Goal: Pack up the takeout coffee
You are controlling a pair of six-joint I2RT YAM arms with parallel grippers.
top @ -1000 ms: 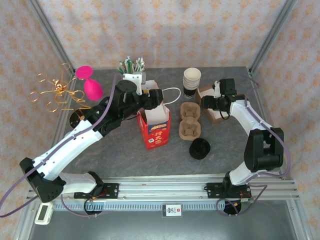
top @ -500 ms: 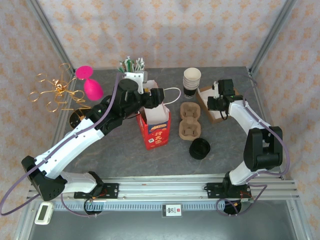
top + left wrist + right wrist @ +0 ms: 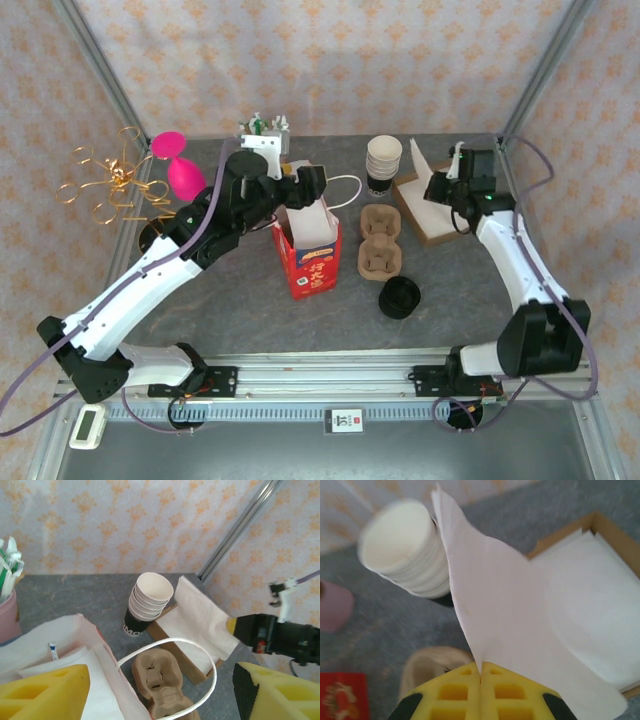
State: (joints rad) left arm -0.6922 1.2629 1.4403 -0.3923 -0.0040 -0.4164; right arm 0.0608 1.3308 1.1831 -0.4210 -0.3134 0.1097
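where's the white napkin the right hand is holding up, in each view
Top external: napkin at upper right, just right of the cup stack.
Left wrist: napkin right of centre, cup stack to its left.
Right wrist: napkin in the centre, rising from the shut right hand.
Shared landmark: the cup stack.

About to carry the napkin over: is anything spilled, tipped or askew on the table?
Nothing stands out. The cup stack and red bag stand upright, the cup carrier lies flat, and the napkin is pinched in the shut right gripper at its box.
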